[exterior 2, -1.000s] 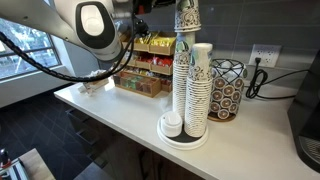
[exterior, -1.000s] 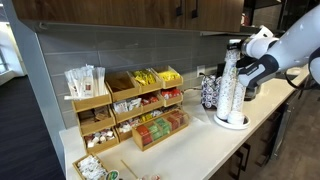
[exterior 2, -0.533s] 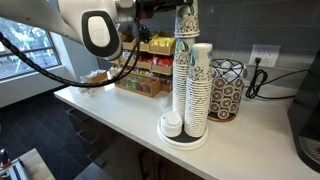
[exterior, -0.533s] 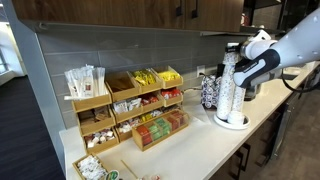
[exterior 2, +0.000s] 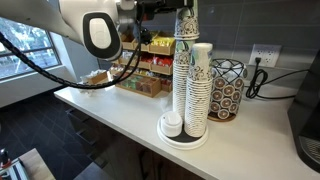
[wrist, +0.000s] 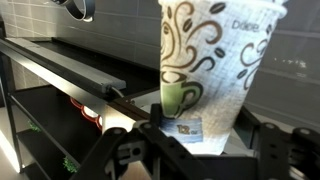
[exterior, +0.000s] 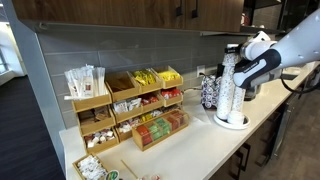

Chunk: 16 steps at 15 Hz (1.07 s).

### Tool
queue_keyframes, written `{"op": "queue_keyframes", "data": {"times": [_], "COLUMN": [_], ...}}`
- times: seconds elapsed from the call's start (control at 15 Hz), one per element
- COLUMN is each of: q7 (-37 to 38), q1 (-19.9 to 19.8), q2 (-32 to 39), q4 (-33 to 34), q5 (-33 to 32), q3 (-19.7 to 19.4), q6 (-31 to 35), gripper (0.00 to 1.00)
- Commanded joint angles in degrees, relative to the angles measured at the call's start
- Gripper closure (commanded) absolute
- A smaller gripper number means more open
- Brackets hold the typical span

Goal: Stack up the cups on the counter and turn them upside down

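A white paper cup with a brown swirl print (wrist: 215, 60) fills the wrist view, upside down between my jaws. My gripper (wrist: 200, 128) is opening around its base. In both exterior views this cup (exterior 2: 187, 18) (exterior: 232, 47) is at the very top of the tall cup columns, with my gripper (exterior 2: 165, 10) (exterior: 240, 58) beside it. A second loose patterned cup is not visible. The off-white counter (exterior 2: 120, 110) (exterior: 200, 140) runs below.
The tall cup columns stand on a round white tray (exterior 2: 172, 139). A wire holder with coffee pods stands behind them. Wooden snack racks (exterior: 130, 105) sit along the wall. A dark machine (exterior 2: 308, 125) is at the counter's end, and cabinets hang overhead.
The arm shifted slightly toward the cup columns a second ago. Since half a second ago nothing has visibly moved.
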Motion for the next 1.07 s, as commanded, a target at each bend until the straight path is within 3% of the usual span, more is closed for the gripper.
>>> {"op": "queue_keyframes", "data": {"times": [0.0,0.47,0.53,0.73,0.8,1.0], "q7": [-0.5,-0.4,-6.8,-9.2,-2.6,6.0], "q1": [-0.3,2.8,8.3,19.4,20.3,30.3], "q2": [1.2,3.5,7.7,12.0,11.7,13.9], "q4": [-0.4,-0.2,-0.1,1.2,2.0,4.1], "q5": [-1.4,-4.6,-3.4,-6.9,-13.9,-27.1], "q3": [0.2,-3.3,-6.8,-17.5,-20.3,-31.4], "q6": [0.5,-1.1,-3.3,-8.2,-9.4,-13.3], "gripper": [0.01,0.0,0.0,0.0,0.0,0.0]}}
